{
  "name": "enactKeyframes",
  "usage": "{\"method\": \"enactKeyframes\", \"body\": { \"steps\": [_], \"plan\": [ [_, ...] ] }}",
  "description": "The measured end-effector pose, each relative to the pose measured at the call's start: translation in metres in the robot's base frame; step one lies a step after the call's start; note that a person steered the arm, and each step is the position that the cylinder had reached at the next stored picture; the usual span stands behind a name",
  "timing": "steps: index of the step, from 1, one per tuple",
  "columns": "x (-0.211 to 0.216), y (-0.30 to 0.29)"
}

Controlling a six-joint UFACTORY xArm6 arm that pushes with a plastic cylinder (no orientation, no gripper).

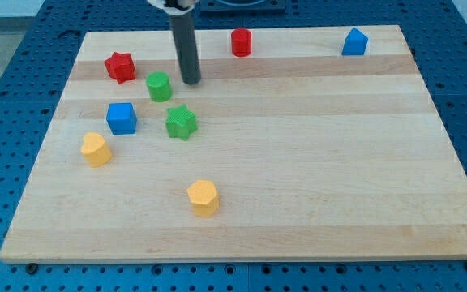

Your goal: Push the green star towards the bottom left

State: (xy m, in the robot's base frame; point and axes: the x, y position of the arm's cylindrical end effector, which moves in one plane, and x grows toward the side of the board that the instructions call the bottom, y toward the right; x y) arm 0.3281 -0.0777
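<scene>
The green star (181, 122) lies on the wooden board (314, 162) in its left half. My tip (190, 81) rests on the board above the star and slightly to its right, about a block's width away, not touching it. A green cylinder (159, 86) stands just left of the tip. A blue cube (122, 118) sits left of the star.
A red star (120, 66) is at the upper left. A red cylinder (242, 42) and a blue block (354, 41) sit near the top edge. A yellow heart-like block (96, 149) is lower left of the star. A yellow hexagon (203, 197) is near the bottom.
</scene>
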Motion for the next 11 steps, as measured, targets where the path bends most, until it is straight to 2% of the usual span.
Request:
{"method": "enactKeyframes", "body": {
  "steps": [1, 2, 3, 5, 7, 11],
  "plan": [
    [0.045, 0.002],
    [0.072, -0.029],
    [0.081, -0.05],
    [0.095, -0.035],
    [0.145, -0.003],
    [0.198, -0.089]
  ]
}}
